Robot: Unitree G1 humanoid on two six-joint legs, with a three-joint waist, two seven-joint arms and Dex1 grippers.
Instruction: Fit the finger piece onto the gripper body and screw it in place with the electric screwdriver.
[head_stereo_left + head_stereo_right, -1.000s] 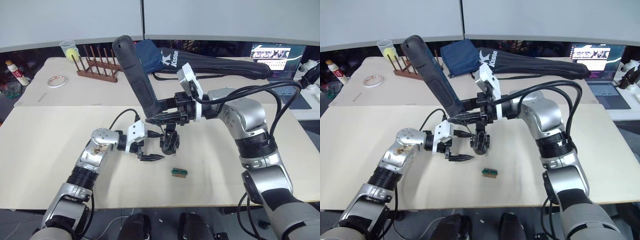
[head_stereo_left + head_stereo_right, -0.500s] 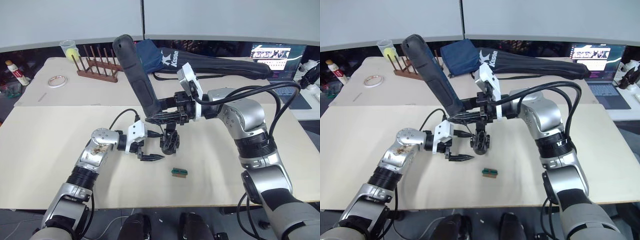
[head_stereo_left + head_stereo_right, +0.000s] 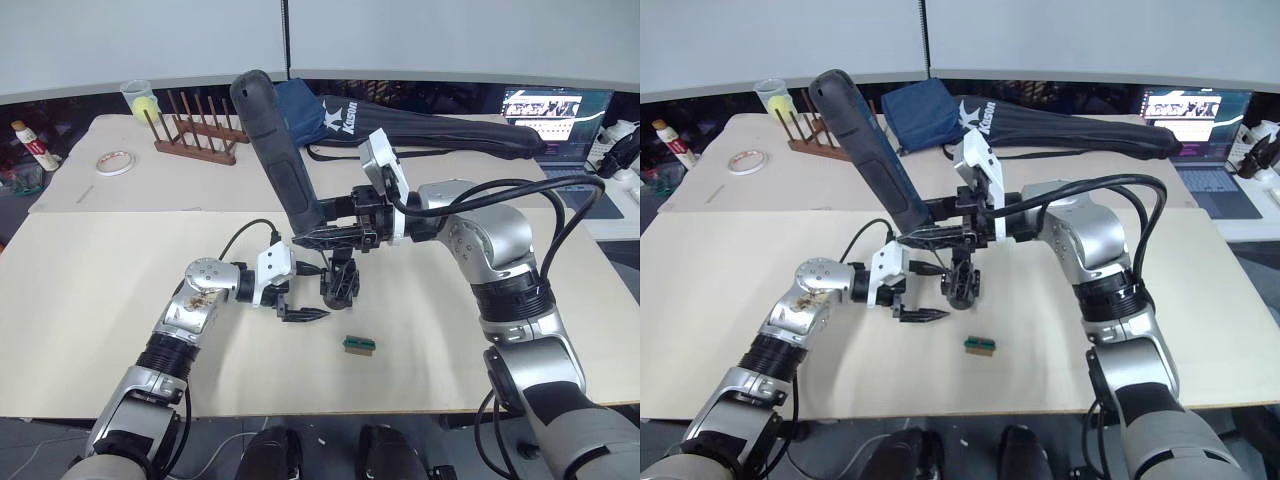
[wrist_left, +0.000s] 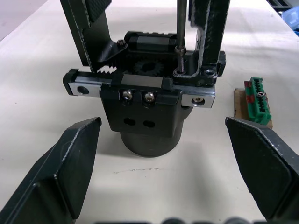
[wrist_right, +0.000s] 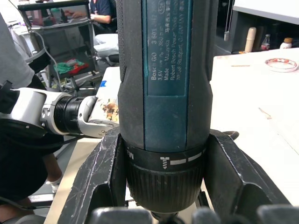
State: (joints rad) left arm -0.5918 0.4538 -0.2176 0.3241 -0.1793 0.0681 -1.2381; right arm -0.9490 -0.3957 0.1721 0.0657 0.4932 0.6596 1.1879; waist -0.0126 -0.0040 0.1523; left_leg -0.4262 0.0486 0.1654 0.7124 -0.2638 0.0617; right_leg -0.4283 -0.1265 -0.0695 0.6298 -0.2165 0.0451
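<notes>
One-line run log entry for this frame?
right tool: shut on black electric screwdriver | bit: down on chunky black gripper body | left tool: open beside body | green block: on table

The screwdriver (image 5: 166,93) is black with a teal label panel; the gripper body (image 4: 147,100) black; the small block (image 4: 254,100) green.
</notes>
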